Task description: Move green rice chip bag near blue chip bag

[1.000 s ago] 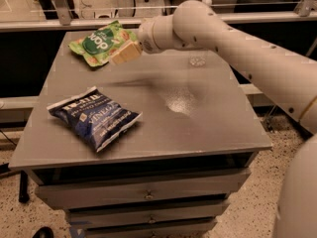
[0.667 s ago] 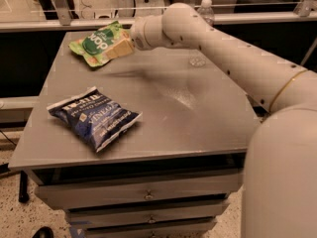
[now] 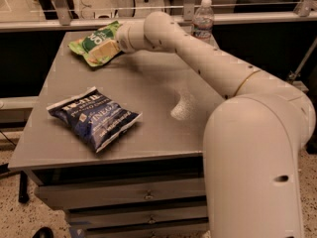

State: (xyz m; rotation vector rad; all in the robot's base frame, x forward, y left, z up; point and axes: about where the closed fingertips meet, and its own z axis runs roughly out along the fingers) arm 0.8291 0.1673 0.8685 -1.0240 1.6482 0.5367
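The green rice chip bag (image 3: pixel 90 41) lies at the far left corner of the grey table (image 3: pixel 153 90). The blue chip bag (image 3: pixel 94 117) lies flat near the front left, well apart from the green bag. My gripper (image 3: pixel 105 52) is at the green bag's right edge, right on it, at the end of my white arm (image 3: pixel 198 58), which stretches across the table from the right. My wrist hides part of the bag's right side.
A clear water bottle (image 3: pixel 202 18) stands at the table's far edge, behind my arm. A rail (image 3: pixel 69 20) runs behind the table. Drawers (image 3: pixel 148 196) sit under the tabletop. My arm's large elbow (image 3: pixel 257 148) fills the right foreground.
My arm has stretched further left, so the wrist sits closer over the green bag, and my elbow has swung into the right foreground. Both bags lie where they were.
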